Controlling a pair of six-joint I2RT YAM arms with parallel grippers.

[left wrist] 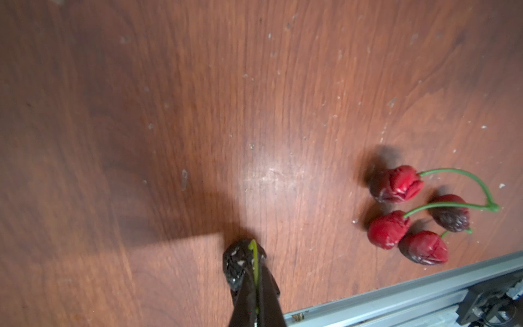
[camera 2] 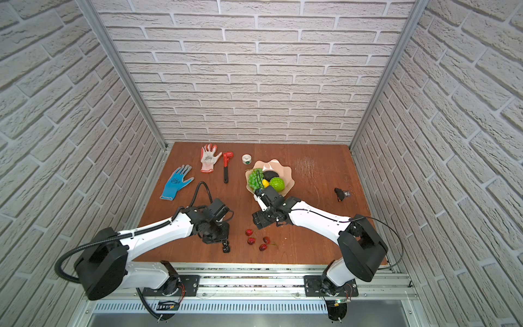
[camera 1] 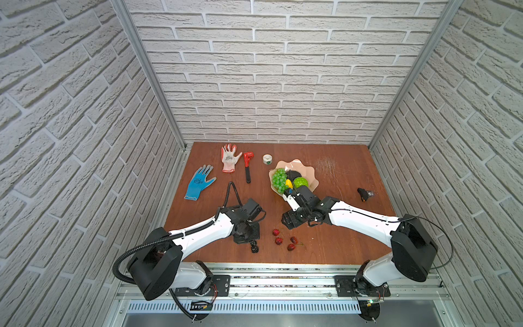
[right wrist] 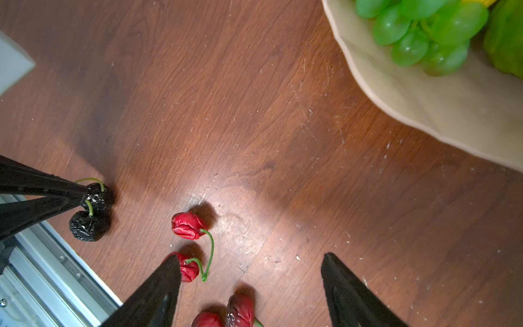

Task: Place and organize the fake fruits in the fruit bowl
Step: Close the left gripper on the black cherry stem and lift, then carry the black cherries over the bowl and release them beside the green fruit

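My left gripper (left wrist: 257, 264) is shut on the green stem of two blackberries (right wrist: 90, 226) near the table's front edge; both top views show them (camera 1: 254, 249) (camera 2: 226, 249). Several dark-red berries (camera 1: 284, 240) (left wrist: 410, 220) lie just to their right. My right gripper (right wrist: 252, 260) hangs open over the wood above those berries, holding nothing, between them and the fruit bowl (camera 1: 295, 164) (right wrist: 424, 99). The bowl holds the green grape bunch (camera 1: 278, 178), an avocado (camera 1: 294, 173), a bumpy green ball (camera 1: 300, 182) and a lemon (camera 1: 288, 184).
A blue glove (camera 1: 199, 182), a white-and-red glove (camera 1: 229, 158), a red pipe wrench (camera 1: 248, 167) and a white tape roll (camera 1: 267, 158) lie at the back left. A small black object (camera 1: 365, 194) sits at the right. An aluminium rail (left wrist: 396, 297) runs along the front edge.
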